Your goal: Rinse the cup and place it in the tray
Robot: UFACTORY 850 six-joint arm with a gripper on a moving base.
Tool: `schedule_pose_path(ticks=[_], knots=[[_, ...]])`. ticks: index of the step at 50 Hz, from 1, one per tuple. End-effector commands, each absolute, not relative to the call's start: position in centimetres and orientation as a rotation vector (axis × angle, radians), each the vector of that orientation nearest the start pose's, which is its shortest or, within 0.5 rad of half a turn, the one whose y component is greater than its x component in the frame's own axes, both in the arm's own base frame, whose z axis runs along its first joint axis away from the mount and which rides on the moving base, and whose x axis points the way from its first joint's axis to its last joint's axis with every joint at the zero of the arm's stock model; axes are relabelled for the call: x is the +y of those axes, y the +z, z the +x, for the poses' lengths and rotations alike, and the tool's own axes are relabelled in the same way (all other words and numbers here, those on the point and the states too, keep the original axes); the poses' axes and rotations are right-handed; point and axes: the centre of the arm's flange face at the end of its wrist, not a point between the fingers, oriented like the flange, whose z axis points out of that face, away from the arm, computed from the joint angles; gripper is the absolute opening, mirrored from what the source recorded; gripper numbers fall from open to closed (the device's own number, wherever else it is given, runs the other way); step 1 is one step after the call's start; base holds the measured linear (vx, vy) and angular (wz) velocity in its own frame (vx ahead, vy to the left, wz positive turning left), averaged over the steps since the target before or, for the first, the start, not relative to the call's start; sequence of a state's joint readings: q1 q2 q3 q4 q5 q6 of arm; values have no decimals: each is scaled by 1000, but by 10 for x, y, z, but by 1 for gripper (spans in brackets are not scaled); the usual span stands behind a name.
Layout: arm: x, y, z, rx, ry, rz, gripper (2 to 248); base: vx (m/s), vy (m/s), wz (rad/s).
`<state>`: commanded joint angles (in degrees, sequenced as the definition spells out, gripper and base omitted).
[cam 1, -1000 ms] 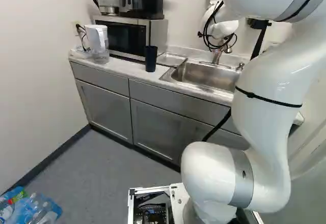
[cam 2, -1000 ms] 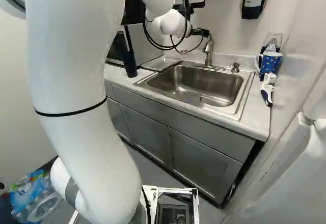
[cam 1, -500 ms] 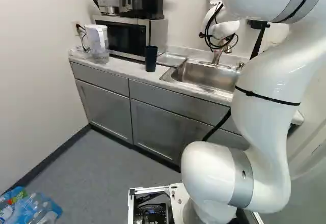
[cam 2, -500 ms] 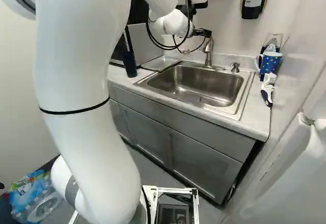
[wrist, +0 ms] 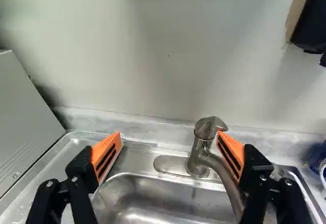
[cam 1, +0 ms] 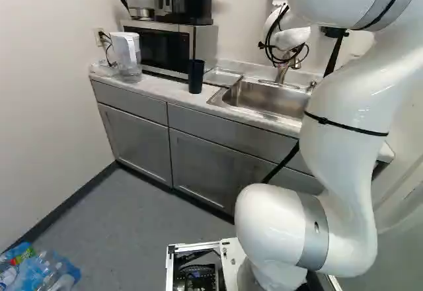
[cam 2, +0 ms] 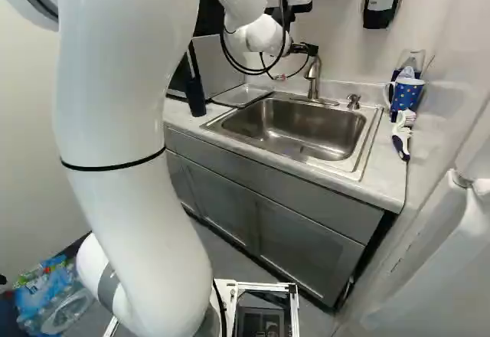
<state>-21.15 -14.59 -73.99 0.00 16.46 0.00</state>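
Observation:
Above the back of the sink (cam 2: 306, 126), my gripper (cam 2: 305, 48) is close to the faucet (cam 2: 314, 76) in the right base view. The wrist view shows the gripper (wrist: 169, 135) open, nothing held; the faucet's handle (wrist: 208, 127) lies by one orange-padded finger, contact unclear. A dark cup (cam 1: 196, 76) stands upright on the counter, left of the sink in the left base view. Between cup and sink lies a shallow metal tray (cam 1: 223, 77). No water can be made out.
A microwave (cam 1: 170, 47) with a coffee maker on top and a white pitcher (cam 1: 125, 53) stand beyond the cup. On the sink's other side are a dotted blue mug (cam 2: 406, 94) and a brush (cam 2: 402, 134). Bottles (cam 1: 41, 271) lie on the floor.
My arm has shifted slightly to the right in the right base view, mostly in the first half second. The base, cup and tray have stayed put.

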Motion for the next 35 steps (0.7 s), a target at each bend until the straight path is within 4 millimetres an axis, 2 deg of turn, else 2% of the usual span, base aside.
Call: schedule_pose_path(ticks=[35], knots=[[-242,639,603,490,-2198,-2535,247,0,0,0]])
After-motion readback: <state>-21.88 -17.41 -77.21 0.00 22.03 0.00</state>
